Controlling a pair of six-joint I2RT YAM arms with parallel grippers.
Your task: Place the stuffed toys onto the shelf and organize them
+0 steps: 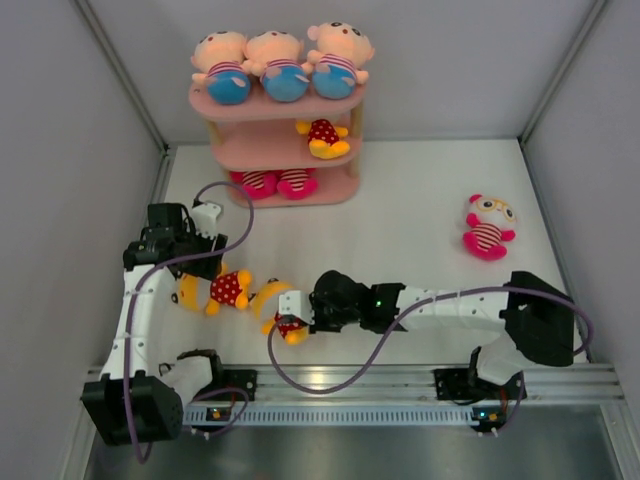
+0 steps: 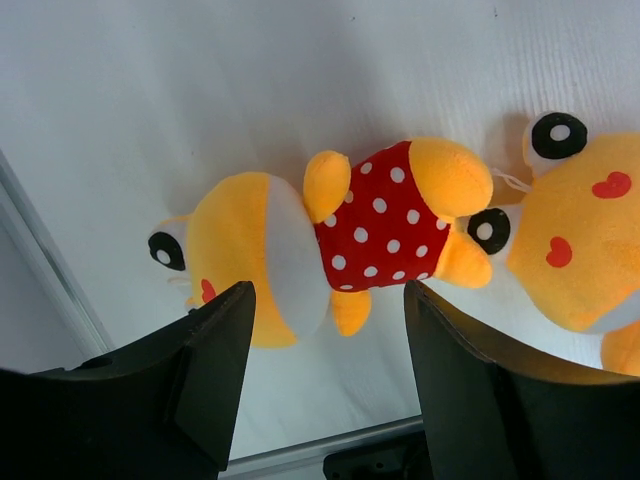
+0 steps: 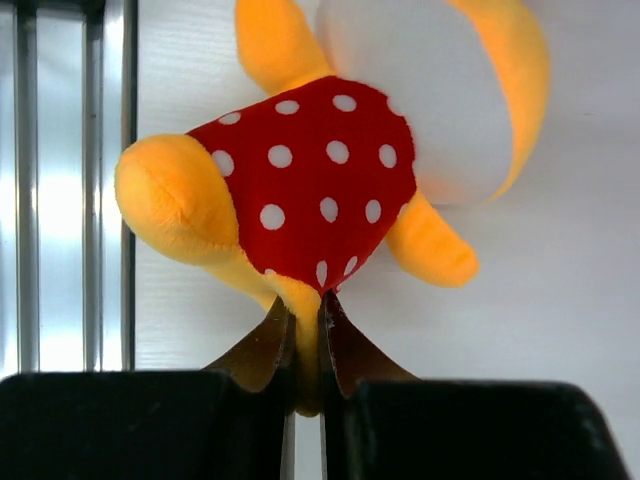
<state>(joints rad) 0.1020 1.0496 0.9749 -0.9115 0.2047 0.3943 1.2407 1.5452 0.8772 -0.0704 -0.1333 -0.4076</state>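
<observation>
The right gripper (image 3: pixel 307 322) is clamped on a limb of a yellow plush doll in red polka-dot cloth (image 3: pixel 310 170) at the near edge of the white table (image 1: pixel 420 200). The left gripper (image 2: pixel 328 295) hangs with jaws apart over a second yellow polka-dot doll (image 2: pixel 372 222), which lies flat between the fingers and touches neither. The three-tier pink shelf (image 1: pixel 265 148) stands well apart at the far side.

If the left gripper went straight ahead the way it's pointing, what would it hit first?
Likely the yellow polka-dot toy, centred ahead of the open left gripper, though depth is unclear.
</observation>
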